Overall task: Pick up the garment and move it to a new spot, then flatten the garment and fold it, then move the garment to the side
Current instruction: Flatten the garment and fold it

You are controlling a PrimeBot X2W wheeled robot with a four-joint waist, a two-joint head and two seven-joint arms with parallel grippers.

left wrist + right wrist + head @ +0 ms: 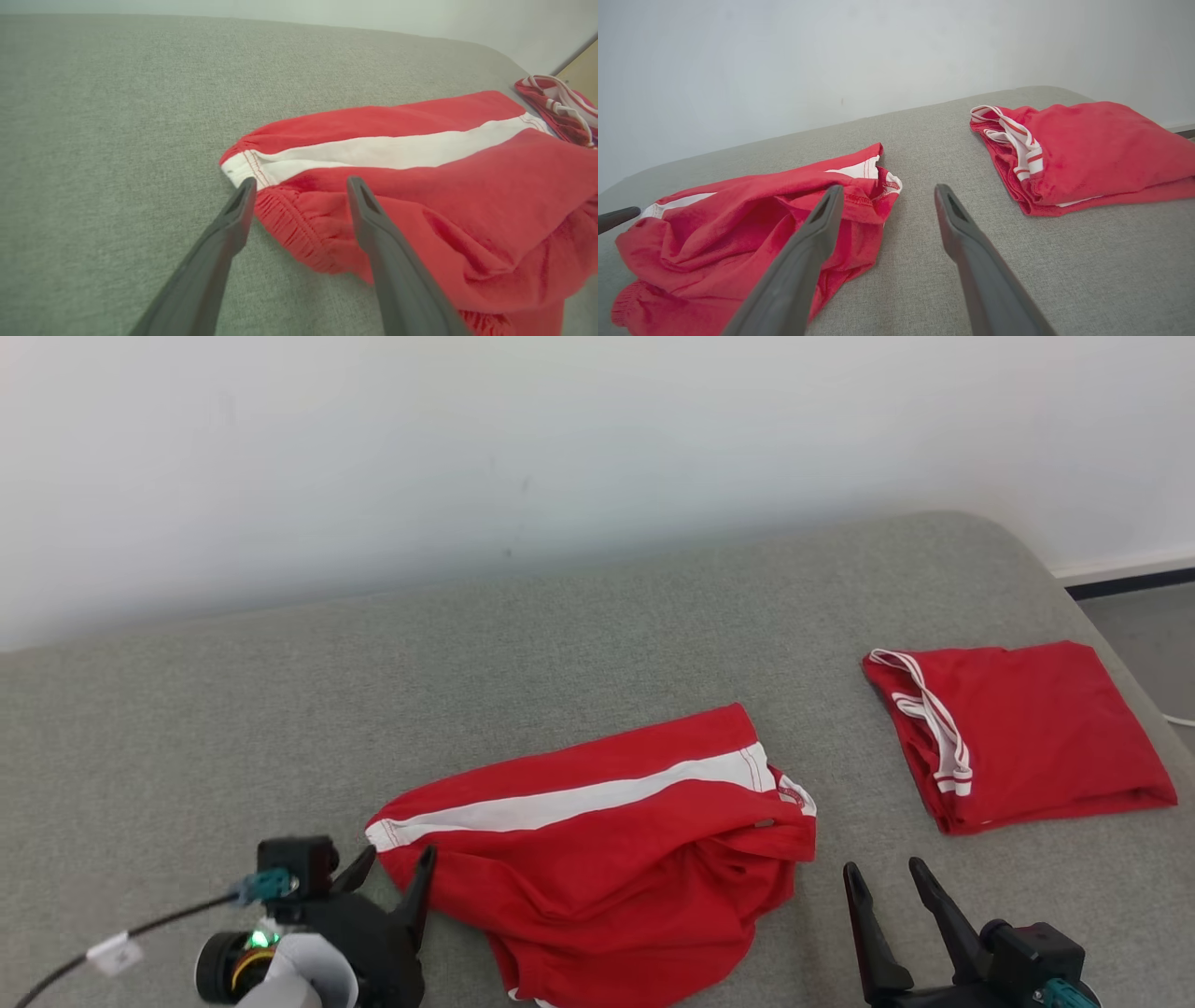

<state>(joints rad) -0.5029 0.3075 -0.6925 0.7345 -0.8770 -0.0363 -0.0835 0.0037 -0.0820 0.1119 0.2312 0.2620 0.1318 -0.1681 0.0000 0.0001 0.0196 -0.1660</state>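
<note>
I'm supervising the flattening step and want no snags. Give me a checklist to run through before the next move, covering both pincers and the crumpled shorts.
1. Left pincer open: ok.
2. Right pincer open, holding nothing: ok.
3. Left pincer at the waistband corner of the crumpled shorts: ok.
4. Shorts lying flat: not ok, bunched on the near side.
5. Folded garment apart from the shorts: ok.
6. Left fingertips touching the cloth: cannot tell.
</note>
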